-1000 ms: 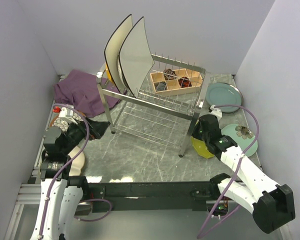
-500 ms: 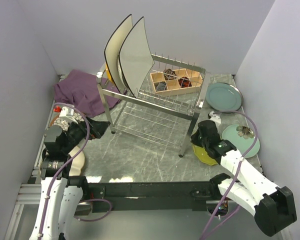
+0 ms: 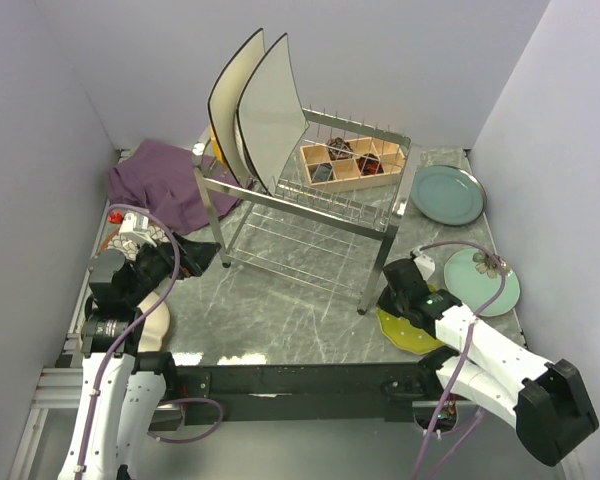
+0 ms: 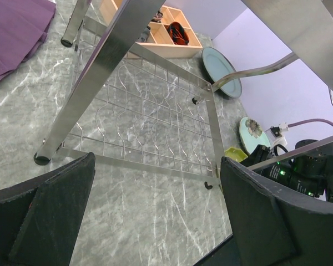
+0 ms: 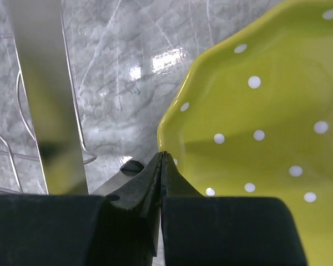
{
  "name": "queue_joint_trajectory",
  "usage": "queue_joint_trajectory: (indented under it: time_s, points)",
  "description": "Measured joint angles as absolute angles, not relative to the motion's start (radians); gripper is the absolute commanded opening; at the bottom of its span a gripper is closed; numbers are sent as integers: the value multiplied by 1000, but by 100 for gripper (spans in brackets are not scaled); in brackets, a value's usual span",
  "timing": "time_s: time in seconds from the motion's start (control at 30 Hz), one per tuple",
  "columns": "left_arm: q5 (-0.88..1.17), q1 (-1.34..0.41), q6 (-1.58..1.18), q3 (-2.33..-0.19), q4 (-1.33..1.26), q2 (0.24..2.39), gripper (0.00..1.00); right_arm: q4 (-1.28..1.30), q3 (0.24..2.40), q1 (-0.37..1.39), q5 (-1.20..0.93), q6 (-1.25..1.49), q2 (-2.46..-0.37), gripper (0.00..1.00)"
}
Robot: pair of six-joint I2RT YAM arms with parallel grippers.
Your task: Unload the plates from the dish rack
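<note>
Two large cream square plates (image 3: 235,105) (image 3: 275,115) stand upright in the left end of the silver dish rack (image 3: 310,210). A yellow-green dotted plate (image 3: 412,335) (image 5: 266,111) lies on the table by the rack's front right leg (image 5: 44,83). My right gripper (image 3: 395,298) (image 5: 162,158) is shut, its tips at this plate's left rim, and the rim is pinched between the fingers. Right of the rack lie a teal-grey plate (image 3: 446,193) and a mint flower plate (image 3: 483,280). My left gripper (image 3: 185,255) (image 4: 155,216) hangs open and empty before the rack's left leg (image 4: 83,94).
A wooden compartment box (image 3: 348,165) sits on the table behind the rack. A purple cloth (image 3: 160,180) lies at the back left. A cream plate (image 3: 158,322) and a patterned plate (image 3: 115,240) lie under my left arm. Walls close in on the left, back and right.
My right gripper has drawn back toward the near edge, and the yellow-green plate came with it, away from the rack leg and flatter on the table. The left arm has barely moved.
</note>
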State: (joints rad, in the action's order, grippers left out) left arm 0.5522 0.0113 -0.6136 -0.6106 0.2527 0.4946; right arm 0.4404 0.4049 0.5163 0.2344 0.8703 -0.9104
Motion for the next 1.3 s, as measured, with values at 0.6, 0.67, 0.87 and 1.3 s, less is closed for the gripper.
queue_joint_trajectory:
  time_s: [0.6, 0.67, 0.87, 1.3]
  points:
    - [553, 11, -614, -611, 252, 482, 99, 855, 789, 596, 487, 1001, -791, 48]
    - [553, 11, -614, -611, 252, 483, 100, 924, 866, 597, 527, 997, -762, 48]
    - [562, 11, -614, -611, 252, 491, 100, 1070, 1180, 598, 569, 895, -703, 60]
    - [518, 11, -630, -785, 257, 534, 99, 857, 1951, 652, 364, 437, -1025, 100]
